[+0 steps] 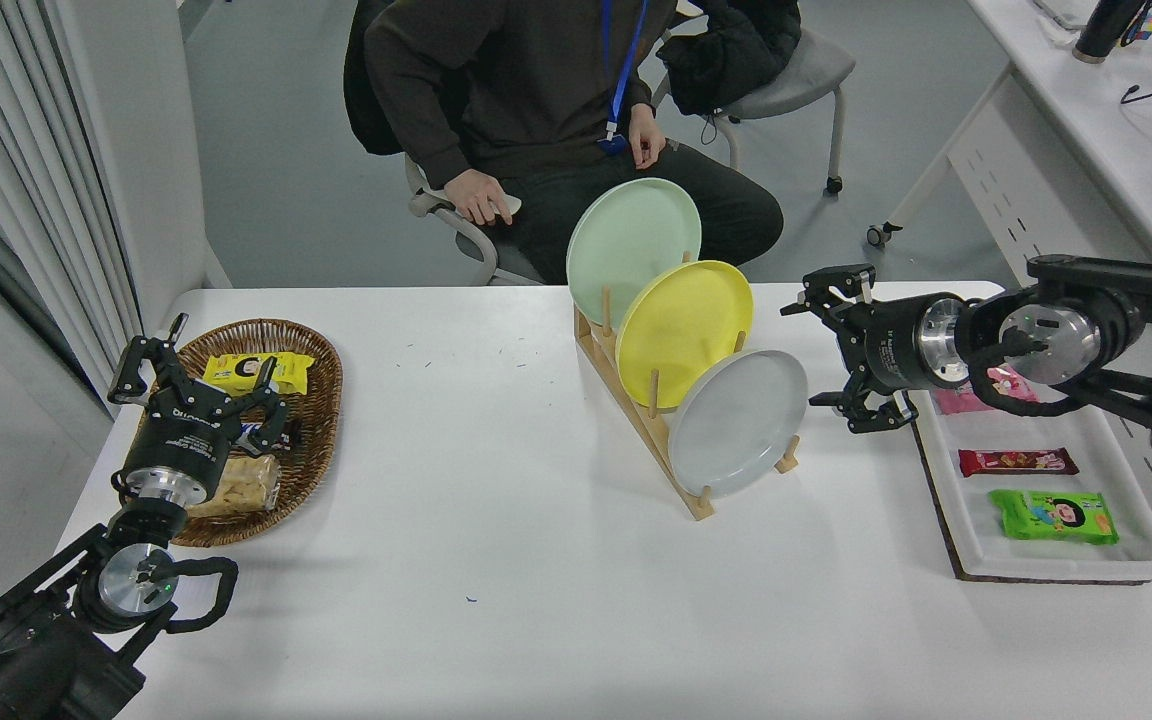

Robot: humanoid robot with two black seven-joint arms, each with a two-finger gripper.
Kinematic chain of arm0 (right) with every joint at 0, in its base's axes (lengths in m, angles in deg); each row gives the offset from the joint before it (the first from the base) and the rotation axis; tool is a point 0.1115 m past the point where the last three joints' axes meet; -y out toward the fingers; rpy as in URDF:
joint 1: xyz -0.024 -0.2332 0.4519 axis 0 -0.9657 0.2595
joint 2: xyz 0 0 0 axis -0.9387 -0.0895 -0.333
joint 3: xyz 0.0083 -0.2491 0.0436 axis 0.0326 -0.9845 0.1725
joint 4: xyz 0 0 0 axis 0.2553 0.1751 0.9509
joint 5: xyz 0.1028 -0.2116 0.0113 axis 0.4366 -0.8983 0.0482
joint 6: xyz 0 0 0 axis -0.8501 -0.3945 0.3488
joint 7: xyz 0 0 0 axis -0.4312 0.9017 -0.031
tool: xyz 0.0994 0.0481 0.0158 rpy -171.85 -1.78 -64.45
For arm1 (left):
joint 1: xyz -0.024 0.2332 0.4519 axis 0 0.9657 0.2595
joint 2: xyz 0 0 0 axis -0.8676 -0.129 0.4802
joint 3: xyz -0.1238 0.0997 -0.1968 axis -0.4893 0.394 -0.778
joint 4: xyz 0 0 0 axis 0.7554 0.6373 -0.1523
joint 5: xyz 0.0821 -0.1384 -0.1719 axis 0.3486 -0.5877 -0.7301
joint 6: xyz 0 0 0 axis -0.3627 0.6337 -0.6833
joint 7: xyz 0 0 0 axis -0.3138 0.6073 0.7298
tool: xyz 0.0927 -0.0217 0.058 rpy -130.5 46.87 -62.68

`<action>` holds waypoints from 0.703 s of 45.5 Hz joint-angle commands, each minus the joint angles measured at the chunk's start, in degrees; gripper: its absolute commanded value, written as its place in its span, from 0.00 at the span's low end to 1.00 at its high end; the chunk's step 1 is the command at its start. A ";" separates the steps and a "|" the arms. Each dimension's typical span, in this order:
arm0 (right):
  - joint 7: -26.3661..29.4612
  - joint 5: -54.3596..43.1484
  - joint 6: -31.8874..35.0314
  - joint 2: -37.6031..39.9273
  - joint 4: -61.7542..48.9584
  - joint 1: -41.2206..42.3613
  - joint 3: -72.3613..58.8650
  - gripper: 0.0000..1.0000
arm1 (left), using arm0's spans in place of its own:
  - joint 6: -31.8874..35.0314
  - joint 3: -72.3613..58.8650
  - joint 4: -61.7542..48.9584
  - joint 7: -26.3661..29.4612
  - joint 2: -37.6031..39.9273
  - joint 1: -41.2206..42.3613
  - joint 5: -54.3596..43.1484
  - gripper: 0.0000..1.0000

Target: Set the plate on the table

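Plate (736, 423) racked upright, open right pincer (824, 353) just beside

Bare gap between claw (804, 352) and plate (736, 422)

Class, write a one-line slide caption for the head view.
Open right gripper nears the grey plate standing in the rack.

Three plates (736, 422), two end effectors (816, 352).
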 commanded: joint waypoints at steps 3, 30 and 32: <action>0.10 0.90 1.28 -3.02 -2.41 -1.84 1.93 1.00 | 0.00 0.07 0.00 -0.03 0.00 0.00 0.00 0.98; -0.07 4.69 1.11 -4.78 -5.48 -2.28 3.96 1.00 | 0.00 -0.02 0.00 -0.03 0.00 0.00 0.00 0.98; -0.07 3.46 1.02 -5.04 -6.19 -2.54 3.96 1.00 | 0.00 0.07 0.00 -0.03 0.00 0.00 0.00 0.98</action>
